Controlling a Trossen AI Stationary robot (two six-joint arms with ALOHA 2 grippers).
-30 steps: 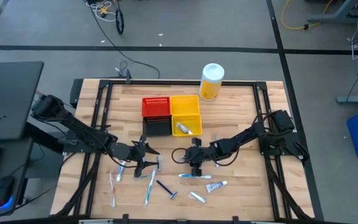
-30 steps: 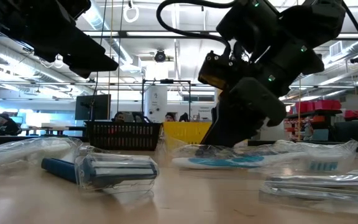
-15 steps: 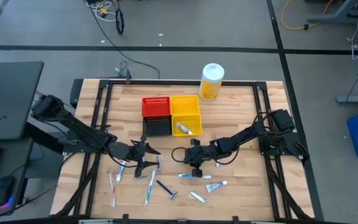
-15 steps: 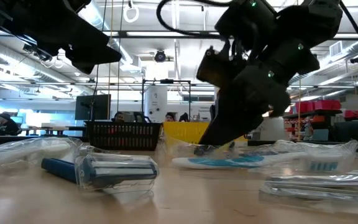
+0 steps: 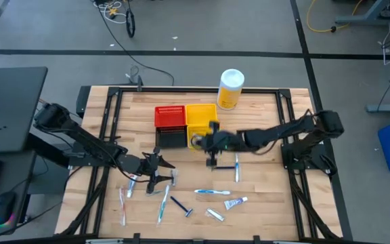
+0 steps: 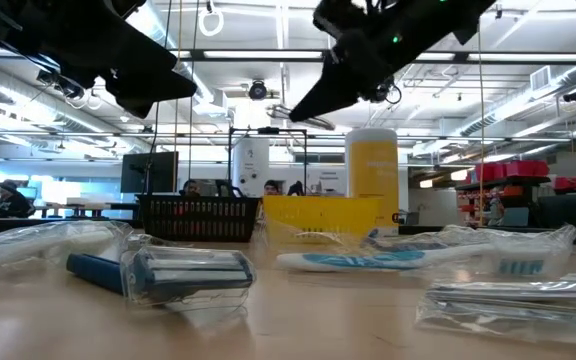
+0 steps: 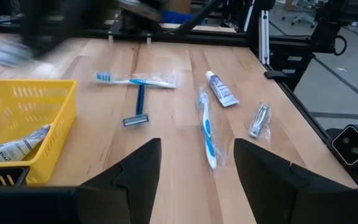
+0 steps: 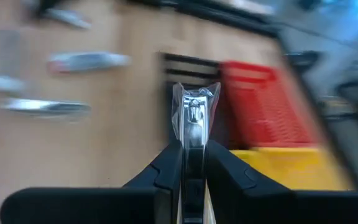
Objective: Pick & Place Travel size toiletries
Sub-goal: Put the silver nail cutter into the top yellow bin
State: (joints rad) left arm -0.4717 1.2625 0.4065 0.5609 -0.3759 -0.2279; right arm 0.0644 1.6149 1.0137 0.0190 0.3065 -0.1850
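My right gripper (image 5: 207, 144) (image 8: 193, 149) hangs above the table at the near end of the yellow bin (image 5: 202, 125), shut on a small silver item in clear wrap that looks like a nail clipper (image 8: 193, 118). My left gripper (image 5: 156, 173) (image 7: 194, 186) is open and held well above the table at the left. More toiletries lie flat on the table: a toothbrush (image 5: 212, 192) (image 7: 207, 127), a white tube (image 5: 234, 202) (image 7: 221, 89), a silver packet (image 5: 214, 215), a blue razor (image 5: 181, 206) and another toothbrush (image 5: 236, 167). One tube (image 5: 202, 141) lies in the yellow bin. My right gripper pinches the wrapped nail clipper between its two fingers (image 8: 166, 165) by its rear end (image 8: 193, 140). The rest of it sticks out forward past the fingertips, along the fingers. It is lifted clear of the table, as the low view shows (image 6: 303, 118).
A red bin (image 5: 170, 116) and a black bin (image 5: 171, 139) stand left of the yellow one. A tall yellow bottle with a white cap (image 5: 230, 89) stands at the far edge. Bare wood lies at the table's right and far left.
My right gripper has risen from the table beside the toothbrush at the near middle, taking the wrapped clipper up with it. It has swung toward the far edge to the yellow bin's near end.
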